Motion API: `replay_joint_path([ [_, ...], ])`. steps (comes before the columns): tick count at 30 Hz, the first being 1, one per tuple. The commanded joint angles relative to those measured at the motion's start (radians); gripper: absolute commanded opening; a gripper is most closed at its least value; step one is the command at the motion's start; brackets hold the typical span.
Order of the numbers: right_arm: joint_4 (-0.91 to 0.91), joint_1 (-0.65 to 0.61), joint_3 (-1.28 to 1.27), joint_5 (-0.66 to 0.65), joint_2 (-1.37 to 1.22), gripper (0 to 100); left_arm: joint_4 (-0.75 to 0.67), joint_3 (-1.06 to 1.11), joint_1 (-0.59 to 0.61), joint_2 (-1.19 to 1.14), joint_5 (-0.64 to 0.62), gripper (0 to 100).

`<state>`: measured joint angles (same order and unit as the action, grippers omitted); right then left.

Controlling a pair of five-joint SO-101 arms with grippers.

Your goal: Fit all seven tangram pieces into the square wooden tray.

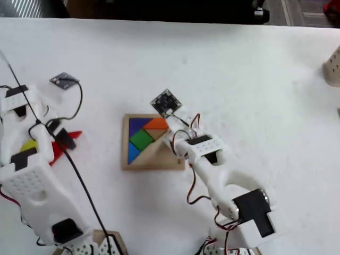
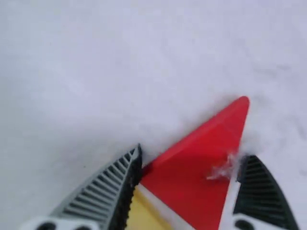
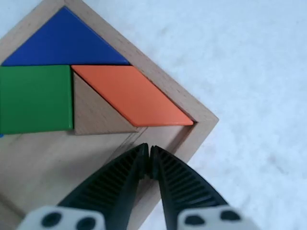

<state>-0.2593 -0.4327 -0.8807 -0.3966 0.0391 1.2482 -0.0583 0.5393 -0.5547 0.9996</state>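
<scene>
The square wooden tray (image 1: 154, 163) lies mid-table. In it lie a dark blue triangle (image 3: 62, 40), an orange parallelogram (image 3: 132, 96), a green square (image 3: 33, 98), a plain wooden triangle (image 3: 93, 117) and a light blue triangle (image 1: 133, 153). My right gripper (image 3: 149, 160) is shut and empty, just above the tray's bare floor (image 3: 43, 158) near a corner. At the far left, a red triangle (image 2: 196, 167) lies flat beside a yellow piece (image 2: 144, 213). My left gripper (image 2: 189, 160) stands open astride the red triangle, one finger at each edge.
The left arm's cables (image 1: 79, 175) trail across the table beside the red triangle (image 1: 74, 136). A pale cone-shaped object (image 1: 333, 66) stands at the right edge. Open white tabletop lies behind and to the right of the tray.
</scene>
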Motion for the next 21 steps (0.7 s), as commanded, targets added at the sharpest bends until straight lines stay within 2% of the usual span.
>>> replay_joint_path([
  [1,-0.004,-0.005,0.035,-0.020,0.002,1.8,-0.009,0.011,-0.012,0.018,0.032,32],
  [12,-0.004,-0.005,0.035,-0.021,0.002,1.8,-0.009,0.012,-0.010,0.018,0.023,32],
  [16,-0.004,-0.005,0.035,-0.021,0.002,1.8,-0.012,0.002,0.015,0.021,0.031,27],
  [21,-0.004,-0.005,0.035,-0.021,0.002,1.8,-0.060,0.002,0.056,0.027,0.071,33],
])
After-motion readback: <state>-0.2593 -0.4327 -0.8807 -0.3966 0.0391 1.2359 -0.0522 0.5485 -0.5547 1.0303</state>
